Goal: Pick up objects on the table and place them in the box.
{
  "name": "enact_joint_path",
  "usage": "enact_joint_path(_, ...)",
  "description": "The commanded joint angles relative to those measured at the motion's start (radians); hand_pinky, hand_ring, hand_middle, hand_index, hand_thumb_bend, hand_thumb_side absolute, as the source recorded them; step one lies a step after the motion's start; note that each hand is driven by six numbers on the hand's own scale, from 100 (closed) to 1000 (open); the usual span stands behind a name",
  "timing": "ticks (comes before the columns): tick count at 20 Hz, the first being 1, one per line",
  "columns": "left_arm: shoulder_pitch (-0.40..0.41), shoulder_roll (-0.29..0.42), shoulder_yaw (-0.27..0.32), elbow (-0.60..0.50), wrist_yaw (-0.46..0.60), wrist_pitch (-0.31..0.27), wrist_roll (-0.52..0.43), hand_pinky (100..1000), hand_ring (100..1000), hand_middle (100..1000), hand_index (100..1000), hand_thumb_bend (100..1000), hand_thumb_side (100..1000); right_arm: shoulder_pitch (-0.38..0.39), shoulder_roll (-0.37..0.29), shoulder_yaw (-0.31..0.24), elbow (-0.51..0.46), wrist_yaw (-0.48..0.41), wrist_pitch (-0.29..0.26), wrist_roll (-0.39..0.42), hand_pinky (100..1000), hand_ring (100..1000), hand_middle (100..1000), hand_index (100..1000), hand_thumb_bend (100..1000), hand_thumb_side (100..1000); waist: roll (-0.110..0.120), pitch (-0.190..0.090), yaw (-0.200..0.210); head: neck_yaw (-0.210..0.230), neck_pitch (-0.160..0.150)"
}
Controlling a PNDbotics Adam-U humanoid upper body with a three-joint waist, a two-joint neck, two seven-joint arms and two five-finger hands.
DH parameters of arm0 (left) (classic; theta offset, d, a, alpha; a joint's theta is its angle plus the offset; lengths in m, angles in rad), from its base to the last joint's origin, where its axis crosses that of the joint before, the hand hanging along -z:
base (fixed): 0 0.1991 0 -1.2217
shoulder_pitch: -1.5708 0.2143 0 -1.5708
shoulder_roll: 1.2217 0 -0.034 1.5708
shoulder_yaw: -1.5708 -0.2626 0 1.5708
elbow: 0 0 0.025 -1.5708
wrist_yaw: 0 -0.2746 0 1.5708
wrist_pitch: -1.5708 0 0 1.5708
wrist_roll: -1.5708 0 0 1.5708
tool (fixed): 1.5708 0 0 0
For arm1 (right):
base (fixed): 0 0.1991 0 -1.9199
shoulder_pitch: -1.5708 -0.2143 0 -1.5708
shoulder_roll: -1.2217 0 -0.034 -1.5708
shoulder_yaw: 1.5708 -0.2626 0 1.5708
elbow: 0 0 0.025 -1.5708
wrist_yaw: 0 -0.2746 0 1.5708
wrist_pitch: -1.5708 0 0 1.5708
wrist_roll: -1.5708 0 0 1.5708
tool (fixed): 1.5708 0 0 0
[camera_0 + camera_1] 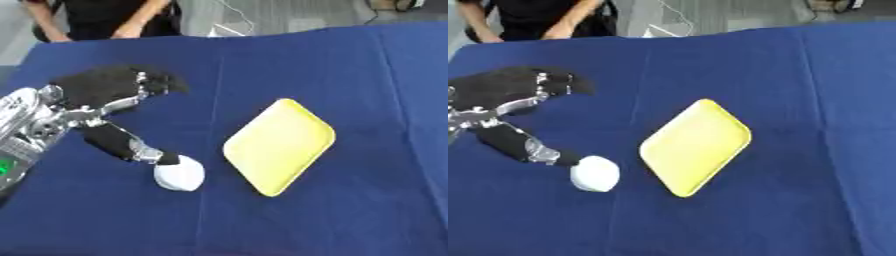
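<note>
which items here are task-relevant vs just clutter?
Task-relevant:
- white round object, with the thumb above it
- yellow tray, empty, presumably the "box"
- left hand, fingers spread above the cloth

Not part of the job:
- blue tablecloth
- nothing else lying loose on the table

The robot's black left hand (514, 92) reached in from the left edge over a table draped in dark blue cloth (798, 100). Its thumb (531, 145) hovered above a small round white object (594, 173) lying on the cloth, while its other fingers (562, 82) spread above, apart from the object. A flat yellow rounded-corner tray (696, 145) lay askew just right of the white object, not touching it.
</note>
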Motion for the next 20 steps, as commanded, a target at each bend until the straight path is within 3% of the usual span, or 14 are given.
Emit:
enact_joint_path(1,-0.027,0.006,-0.02,0.047,-0.018,-0.022,-0.024,915,899,883,973,700,929,-0.01,-0.019,-0.001,-0.014,-0.002,-0.002,0.002,776,789,832,949,100,922,-0.005,-0.006,-0.003,0.005,-0.014)
enact_joint_path(9,-0.062,-0.023,-0.065,0.129,-0.035,-0.072,-0.044,915,899,877,973,688,959,-0.013,-0.019,0.0,-0.015,-0.004,-0.002,0.004,776,789,832,949,100,922,-0.008,-0.001,-0.006,0.012,-0.013)
enact_joint_path(17,-0.067,-0.03,-0.074,0.147,-0.028,-0.082,-0.048,913,897,875,972,680,966,-0.013,-0.019,-0.001,-0.014,-0.004,-0.002,0.005,777,789,832,949,100,921,-0.008,0.0,-0.005,0.014,-0.014)
enact_joint_path(20,-0.065,-0.031,-0.082,0.14,-0.024,-0.083,-0.053,910,897,875,970,639,975,-0.013,-0.019,0.0,-0.014,-0.005,-0.002,0.005,777,789,832,949,100,921,-0.008,0.0,-0.005,0.013,-0.014)
